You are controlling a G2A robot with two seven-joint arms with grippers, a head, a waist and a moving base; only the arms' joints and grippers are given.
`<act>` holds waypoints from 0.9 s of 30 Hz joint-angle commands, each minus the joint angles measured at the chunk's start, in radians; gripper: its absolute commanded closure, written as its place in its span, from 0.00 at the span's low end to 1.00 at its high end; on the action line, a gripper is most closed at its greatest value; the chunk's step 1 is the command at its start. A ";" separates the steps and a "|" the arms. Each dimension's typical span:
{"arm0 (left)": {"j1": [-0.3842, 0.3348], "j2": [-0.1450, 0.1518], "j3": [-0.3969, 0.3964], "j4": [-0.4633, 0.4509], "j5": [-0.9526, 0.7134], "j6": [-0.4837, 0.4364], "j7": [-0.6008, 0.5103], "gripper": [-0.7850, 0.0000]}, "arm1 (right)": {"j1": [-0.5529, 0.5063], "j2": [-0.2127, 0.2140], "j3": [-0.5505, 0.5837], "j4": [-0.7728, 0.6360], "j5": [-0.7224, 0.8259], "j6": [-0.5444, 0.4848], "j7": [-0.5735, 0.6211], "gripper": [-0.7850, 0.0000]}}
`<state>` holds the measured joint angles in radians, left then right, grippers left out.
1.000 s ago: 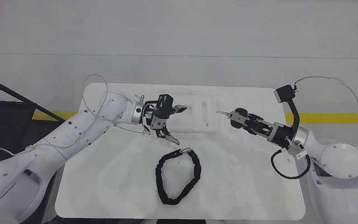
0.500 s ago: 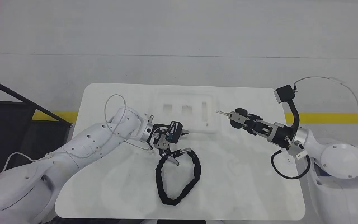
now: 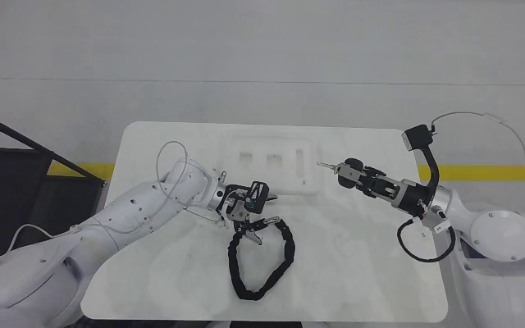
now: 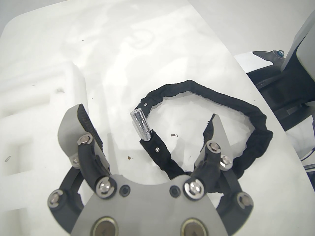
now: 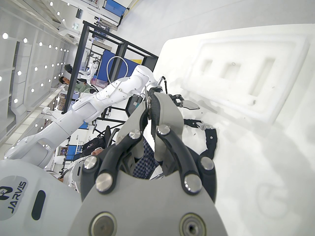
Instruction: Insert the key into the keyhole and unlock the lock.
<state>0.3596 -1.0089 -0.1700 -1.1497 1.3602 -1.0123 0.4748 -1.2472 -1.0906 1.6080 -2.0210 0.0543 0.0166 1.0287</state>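
A black fabric-covered chain lock [image 3: 264, 261] lies looped on the white table [image 3: 369, 262]. Its silver lock cylinder [image 4: 140, 123] points up between the fingers of my left gripper [image 4: 149, 126], which is open and straddles that end of the chain [image 4: 221, 99] without gripping it. From above, the left gripper [image 3: 262, 216] sits at the loop's upper end. My right gripper [image 3: 338, 170] hovers to the right of the foam tray, shut on a small key [image 3: 323, 166] whose tip points left. In the right wrist view its pads [image 5: 157, 109] are pressed together, with the chain lock [image 5: 210, 136] farther off.
A white foam tray [image 3: 312, 190] with rectangular recesses lies at the table's back middle, just behind the left gripper. The foam tray [image 4: 29, 104] also sits beside the left finger. Bare table spreads between the two arms and along the front right.
My left arm has swung from the foam tray's front edge down to the chain's cylinder end, gripper still open. The right arm with the key has stayed put.
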 commanded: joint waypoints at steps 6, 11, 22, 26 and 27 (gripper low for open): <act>0.032 0.007 -0.040 0.010 -0.068 0.048 -0.014 0.00 | 0.000 0.000 0.000 0.000 0.000 0.000 0.000 1.00; 0.087 0.030 -0.082 -0.027 -0.097 0.091 -0.039 0.00 | 0.000 0.000 0.000 0.000 0.000 0.000 0.000 1.00; 0.230 0.084 -0.157 -0.163 -0.078 0.232 -0.173 0.00 | 0.000 0.000 0.000 0.000 0.000 0.000 0.000 1.00; 0.258 0.092 -0.182 -0.192 -0.057 0.256 -0.194 0.03 | 0.000 0.000 0.000 0.000 0.000 0.000 0.000 1.00; 0.263 0.093 -0.187 -0.195 -0.052 0.257 -0.198 0.04 | 0.000 0.000 0.000 0.000 0.000 0.000 0.000 1.00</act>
<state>0.6167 -0.9170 -0.3517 -1.3412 1.3018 -0.7570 0.2800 -1.2472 -1.0906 1.6080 -2.0210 0.0543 0.0166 1.0287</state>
